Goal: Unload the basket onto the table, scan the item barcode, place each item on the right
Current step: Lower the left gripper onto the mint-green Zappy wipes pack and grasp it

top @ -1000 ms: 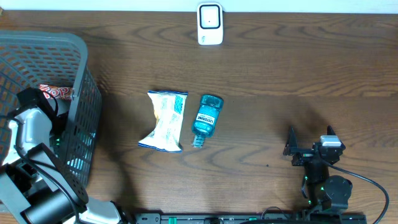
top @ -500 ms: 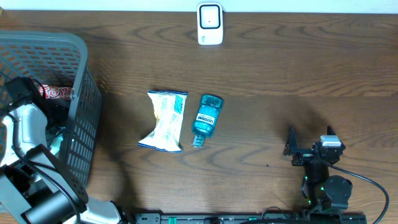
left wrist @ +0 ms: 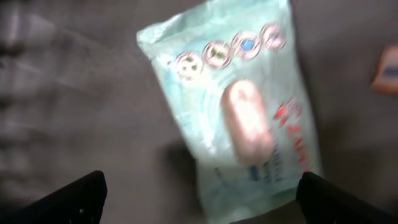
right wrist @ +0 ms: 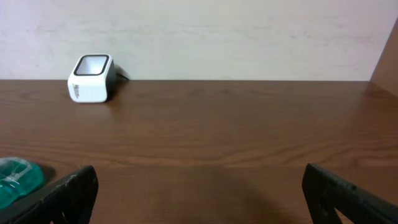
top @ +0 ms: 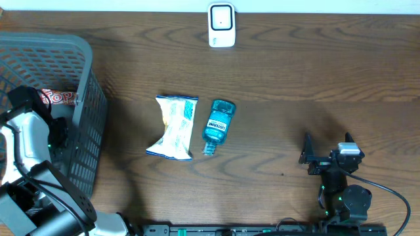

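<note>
Only the left wrist view shows the pale green packet point(left wrist: 242, 118) on the basket point(top: 79, 52) floor, long axis slanting upper left to lower right, beneath the spread left claw point(left wrist: 202, 196); the right claw point(top: 327, 145) is spread over the worktop point(top: 295, 78).

A dark brown wooden bench point(top: 315, 72) fills the overhead view, with a pale wall point(right wrist: 249, 37) behind its far edge. At the left stands a grey mesh basket point(top: 65, 49); inside it, against its right wall, lies a red packet point(top: 59, 98) with white letters. Near the middle of the bench a crumpled white and yellow snack bag point(top: 174, 126) with blue ends lies flat. Just to its right a teal mouthwash bottle point(top: 216, 124) lies on its side, blue label up, cap toward the near edge. Whether the two touch is unclear. In the left wrist view a blurred orange scrap point(left wrist: 387, 70) shows at the right edge
</note>
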Robot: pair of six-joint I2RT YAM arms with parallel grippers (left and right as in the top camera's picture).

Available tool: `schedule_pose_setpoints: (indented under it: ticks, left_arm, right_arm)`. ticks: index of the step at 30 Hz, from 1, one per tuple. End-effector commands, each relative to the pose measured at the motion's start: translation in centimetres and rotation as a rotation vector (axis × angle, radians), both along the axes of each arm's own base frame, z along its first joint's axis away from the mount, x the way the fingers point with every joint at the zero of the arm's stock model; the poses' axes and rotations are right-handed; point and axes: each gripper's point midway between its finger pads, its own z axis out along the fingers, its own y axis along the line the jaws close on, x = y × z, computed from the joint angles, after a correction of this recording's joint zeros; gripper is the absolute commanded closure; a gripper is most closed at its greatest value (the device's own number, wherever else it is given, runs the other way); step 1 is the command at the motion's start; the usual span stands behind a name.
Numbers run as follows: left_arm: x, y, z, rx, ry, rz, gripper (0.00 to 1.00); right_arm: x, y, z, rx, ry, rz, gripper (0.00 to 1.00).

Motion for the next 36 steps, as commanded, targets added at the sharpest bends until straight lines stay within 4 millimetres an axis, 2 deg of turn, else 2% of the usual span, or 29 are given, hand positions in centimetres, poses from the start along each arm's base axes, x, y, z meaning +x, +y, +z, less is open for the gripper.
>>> schedule_pose_setpoints:
  ticks: [1,12,23,26,30,32,34,35,36]
  left_arm:
    - [-0.2,1.4,0.3,0.084,-0.034,0.151,0.02]
    - [0.4,2.0,0.0,0.114,-0.056,0.153,0.02]
    - [-0.4,1.7,-4.1,0.059,0.062,0.148,0.02]
    - [-0.8,1.6,-4.4,0.042,0.109,0.053,0.02]
    - [-1.3,1.1,-4.5,0.019,0.138,0.037,0.01]
    - [-1.9,0.7,-4.5,0.004,0.160,0.035,0.09]
    - [-2.1,0.6,-4.3,-0.003,0.172,0.009,0.29]
    - [-2.0,0.7,-4.2,-0.002,0.172,-0.014,0.36]
    - [-1.9,0.7,-3.9,0.001,0.170,-0.039,0.38]
  right_arm:
    - [0.0,-0.2,-0.1,0.013,0.003,-0.009,0.01]
    - [0.0,-0.2,-0.1,0.013,0.003,-0.009,0.01]
    - [0.0,-0.2,-0.1,0.013,0.003,-0.009,0.01]
    - [0.0,-0.2,-0.1,0.013,0.003,-0.009,0.01]
    - [0.0,-0.2,-0.1,0.013,0.003,-0.009,0.01]
    - [0.0,-0.2,-0.1,0.013,0.003,-0.009,0.01]
    - [0.0,-0.2,-0.1,0.013,0.003,-0.009,0.01]
    - [0.0,-0.2,-0.1,0.013,0.003,-0.009,0.01]
    - [0.0,-0.2,-0.1,0.013,0.003,-0.009,0.01]
